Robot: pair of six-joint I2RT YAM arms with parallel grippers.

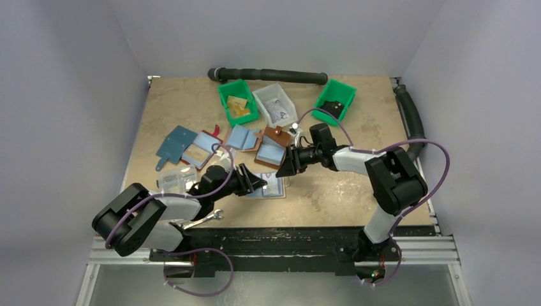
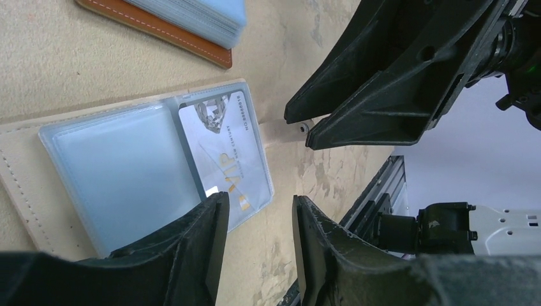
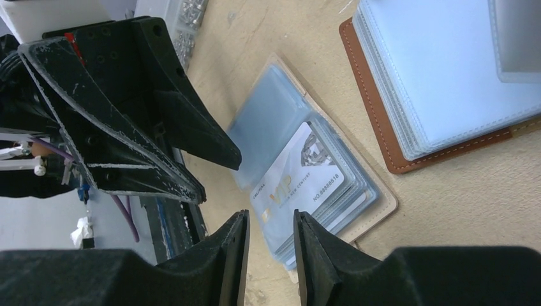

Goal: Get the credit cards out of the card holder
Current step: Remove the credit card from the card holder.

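Observation:
The card holder (image 1: pixel 273 186) lies open on the table, cream-rimmed (image 2: pixel 25 185) (image 3: pixel 383 205), with clear bluish sleeves. A white credit card (image 2: pixel 223 153) (image 3: pixel 300 185) printed "VIP" sits inside the top sleeve. My left gripper (image 1: pixel 258 182) (image 2: pixel 258 204) hovers open at the holder's edge, one fingertip over the card's corner and bare table showing between the jaws. Facing it from the other side of the holder, my right gripper (image 1: pixel 284 167) (image 3: pixel 271 220) is open and narrow, holding nothing. Each gripper shows in the other's wrist view: right gripper (image 2: pixel 298 131), left gripper (image 3: pixel 220 177).
A brown wallet with blue sleeves (image 1: pixel 271 150) (image 2: pixel 191 25) (image 3: pixel 434 83) lies just beyond the holder. More wallets (image 1: pixel 175 143), a clear box (image 1: pixel 175 180) and a wrench (image 1: pixel 204 220) are at the left. Two green bins (image 1: pixel 237 102) (image 1: pixel 335 99) and a white bin (image 1: pixel 275 104) stand at the back.

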